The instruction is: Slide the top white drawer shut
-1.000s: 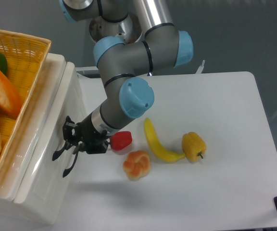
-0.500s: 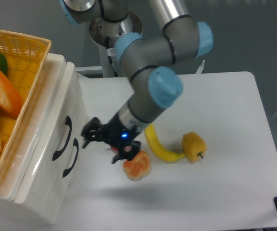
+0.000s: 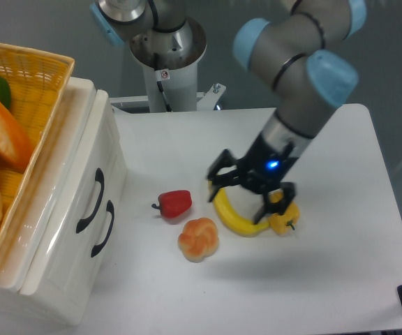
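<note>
The top white drawer [image 3: 82,178] sits flush in the white cabinet at the left, its curved black handle [image 3: 90,200] facing the table. The lower drawer front with its matching handle [image 3: 103,229] is just beside it. My gripper [image 3: 241,190] hangs over the middle of the table, far right of the cabinet, above a yellow banana [image 3: 230,211]. Its fingers are spread apart and hold nothing.
A yellow wicker basket [image 3: 30,77] with food stands on top of the cabinet. On the table lie a red pepper [image 3: 174,203], an orange bread roll [image 3: 198,239] and a yellow pepper [image 3: 283,213]. The robot base [image 3: 167,49] stands at the back.
The gripper left the drawer handles and swung right across the table to above the banana. The drawer front stays flush with the cabinet.
</note>
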Controlling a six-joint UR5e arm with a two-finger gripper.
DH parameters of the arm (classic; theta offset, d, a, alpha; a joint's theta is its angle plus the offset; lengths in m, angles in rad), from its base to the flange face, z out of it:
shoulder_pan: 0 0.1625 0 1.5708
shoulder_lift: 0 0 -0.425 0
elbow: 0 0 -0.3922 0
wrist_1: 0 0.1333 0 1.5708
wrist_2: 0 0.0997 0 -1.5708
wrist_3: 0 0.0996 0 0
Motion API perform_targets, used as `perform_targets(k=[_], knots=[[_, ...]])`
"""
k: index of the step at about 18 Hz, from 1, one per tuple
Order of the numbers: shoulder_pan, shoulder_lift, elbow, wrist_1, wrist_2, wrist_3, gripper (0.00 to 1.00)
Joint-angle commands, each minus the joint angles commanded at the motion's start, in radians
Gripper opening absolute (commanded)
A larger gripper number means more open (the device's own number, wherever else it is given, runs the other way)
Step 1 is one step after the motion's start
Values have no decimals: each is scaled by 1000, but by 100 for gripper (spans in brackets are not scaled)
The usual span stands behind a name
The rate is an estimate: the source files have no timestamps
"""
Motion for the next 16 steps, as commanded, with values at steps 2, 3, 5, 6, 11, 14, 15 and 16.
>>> perform_targets(k=[2, 3, 5, 6, 11, 14, 15, 16], knots=[[32, 0, -2, 9, 92, 74, 100], [48, -2, -2, 11, 124, 110, 100], [74, -3, -9, 11, 168, 187, 100], [89, -6, -11, 12, 194, 231, 100], [105, -24, -6, 14, 373, 466, 100], [135, -41, 2, 26, 395, 627, 100], [144, -49, 3, 31, 395, 670, 100], [147, -54, 3, 31, 395, 709, 100]])
